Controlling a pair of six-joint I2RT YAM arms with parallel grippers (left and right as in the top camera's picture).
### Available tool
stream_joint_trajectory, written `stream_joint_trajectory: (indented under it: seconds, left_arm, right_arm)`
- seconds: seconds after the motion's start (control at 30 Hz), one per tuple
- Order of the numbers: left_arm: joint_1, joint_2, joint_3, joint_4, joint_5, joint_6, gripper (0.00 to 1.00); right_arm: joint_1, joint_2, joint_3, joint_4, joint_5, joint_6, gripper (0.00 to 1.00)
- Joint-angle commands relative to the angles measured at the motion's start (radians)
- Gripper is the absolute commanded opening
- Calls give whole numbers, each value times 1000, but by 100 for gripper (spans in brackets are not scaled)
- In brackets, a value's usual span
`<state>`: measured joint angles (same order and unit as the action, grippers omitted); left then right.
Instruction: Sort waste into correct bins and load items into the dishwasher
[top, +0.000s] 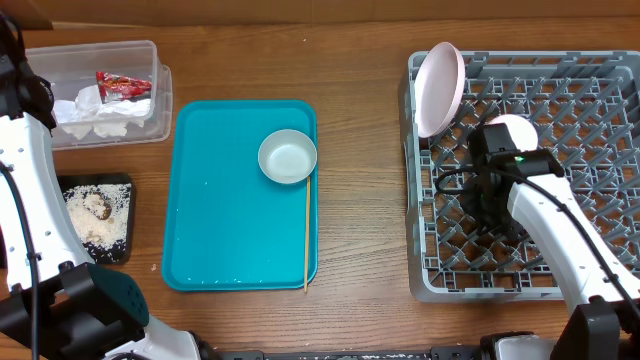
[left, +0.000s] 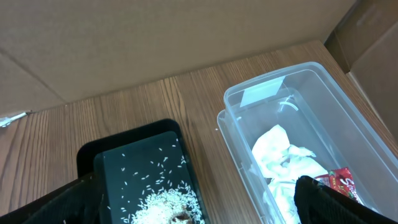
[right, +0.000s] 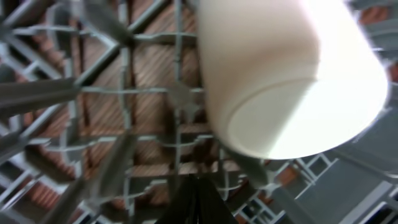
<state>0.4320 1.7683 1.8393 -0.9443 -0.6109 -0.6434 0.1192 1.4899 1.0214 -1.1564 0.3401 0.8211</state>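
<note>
one bowl (top: 288, 157) is found on the teal tray (top: 220, 200), centre of frame; judged stiff, smooth, light, breakable; best pinched at the rim. cup (top: 510, 130) is seen in the rack (top: 440, 270), right side. left jaws spread, empty; right jaws pressed together, holding nothing.

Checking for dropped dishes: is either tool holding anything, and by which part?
Nothing is held. The right tool is shut empty near the white cup; the left tool is open.
</note>
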Motion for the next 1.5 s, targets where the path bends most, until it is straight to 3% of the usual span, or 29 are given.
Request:
stream_joint_trajectory:
  seconds: [0.0, 0.87, 0.93, 1.13, 1.3, 1.47]
  left_arm:
    - [-7, 5, 0, 2, -17, 16, 100]
    - [-7, 5, 0, 2, -17, 16, 100]
    - [-7, 5, 0, 2, -17, 16, 100]
    - [-7, 5, 0, 2, -17, 16, 100]
    - [-7, 5, 0, 2, -17, 16, 100]
    - [-7, 5, 0, 2, -17, 16, 100]
  right_arm:
    - [-3, -5, -16, 0, 109, 89, 4]
    - [-2, -7, 48, 45, 291, 133, 4]
    - [0, -18, 87, 55, 226, 93, 4]
    - [-2, -31, 124, 249, -127, -233, 4]
    - [-2, 39, 101, 311, -135, -235, 4]
    - [-2, 132, 100, 280, 5, -177, 4]
